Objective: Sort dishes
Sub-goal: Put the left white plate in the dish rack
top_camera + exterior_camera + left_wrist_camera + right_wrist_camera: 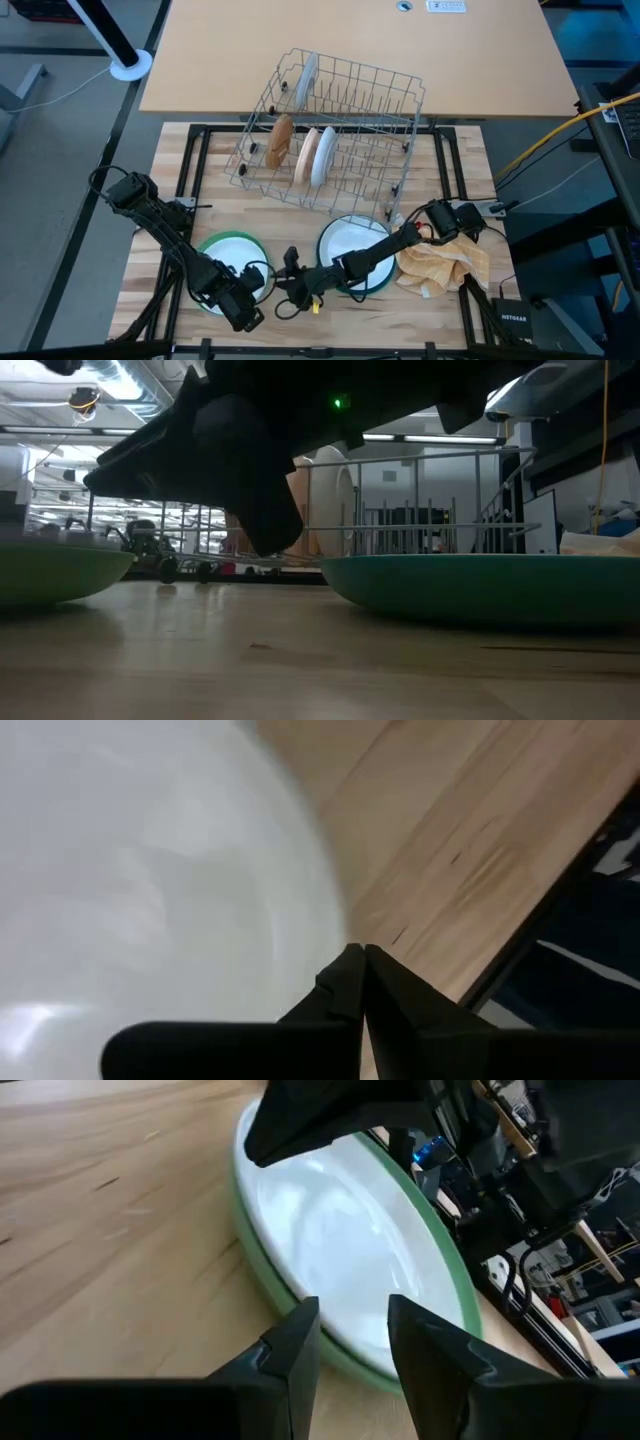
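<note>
A green plate [206,252] with a white plate [232,254] in it lies near the table's front left. My left gripper [362,965] is shut, pointing steeply down over that white plate's right edge [300,890]. My right gripper [352,1330] is open. It reaches low from the right, and its fingers stand just before the green plate's rim [268,1292]. Under the right arm lies a teal plate [326,262] with a white plate [352,238] in it. In the wire rack [345,105], a brown [281,140], a tan [307,155] and a white plate [323,155] stand on edge. My left gripper's shut fingertips [345,982] stand over the white plate's right edge, coming from above. They do not touch it.
A yellow checked cloth [447,262] lies crumpled at the front right beside the teal plate. The rack fills the far middle of the table. Bare wood [300,215] shows between the green plate and the rack. My right gripper crowds the strip between the plates.
</note>
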You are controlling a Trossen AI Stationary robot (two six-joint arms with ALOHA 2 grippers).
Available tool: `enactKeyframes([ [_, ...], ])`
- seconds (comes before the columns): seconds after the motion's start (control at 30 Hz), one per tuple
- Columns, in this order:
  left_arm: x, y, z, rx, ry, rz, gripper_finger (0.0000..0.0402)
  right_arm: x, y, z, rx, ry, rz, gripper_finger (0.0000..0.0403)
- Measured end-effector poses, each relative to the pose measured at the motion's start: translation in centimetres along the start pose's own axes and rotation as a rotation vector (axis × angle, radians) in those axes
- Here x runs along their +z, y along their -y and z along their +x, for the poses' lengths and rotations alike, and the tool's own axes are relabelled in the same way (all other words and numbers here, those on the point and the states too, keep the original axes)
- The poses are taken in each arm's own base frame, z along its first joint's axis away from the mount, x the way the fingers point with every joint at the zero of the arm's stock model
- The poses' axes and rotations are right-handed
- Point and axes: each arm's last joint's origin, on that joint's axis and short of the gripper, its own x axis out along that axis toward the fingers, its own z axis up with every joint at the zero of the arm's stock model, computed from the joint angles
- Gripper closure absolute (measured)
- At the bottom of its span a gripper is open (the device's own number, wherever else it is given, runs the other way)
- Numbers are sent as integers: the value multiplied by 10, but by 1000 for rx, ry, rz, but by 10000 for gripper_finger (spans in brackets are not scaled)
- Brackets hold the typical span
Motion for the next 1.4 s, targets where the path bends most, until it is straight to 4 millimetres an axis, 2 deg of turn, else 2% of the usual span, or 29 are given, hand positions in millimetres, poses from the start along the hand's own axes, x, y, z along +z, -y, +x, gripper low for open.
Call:
enactKeyframes([
  [0.23, 10, -1, 1, 0, 4, 29, 401, -2, -1, 0, 10, -14, -6, 276],
  [0.5, 2, -1, 0, -1, -95, 23, 401, -2, -1, 0, 15, -24, -10, 276],
  [0.63, -9, -2, -1, 3, -173, 76, 389, -2, -1, 0, 15, -24, -10, 276],
  [0.9, -33, -18, -6, 175, -294, 140, 285, -3, -1, 0, 14, -25, -10, 276],
  [1.0, -43, -22, -8, 211, -308, 205, 261, -3, -1, 0, 14, -26, -10, 276],
  [1.23, -70, -32, -9, 261, -331, 312, 252, -3, -1, 0, 13, -26, -10, 276],
  [1.4, -77, -44, -4, 324, -335, 286, 257, -3, -1, 0, 3, -33, -10, 276],
])
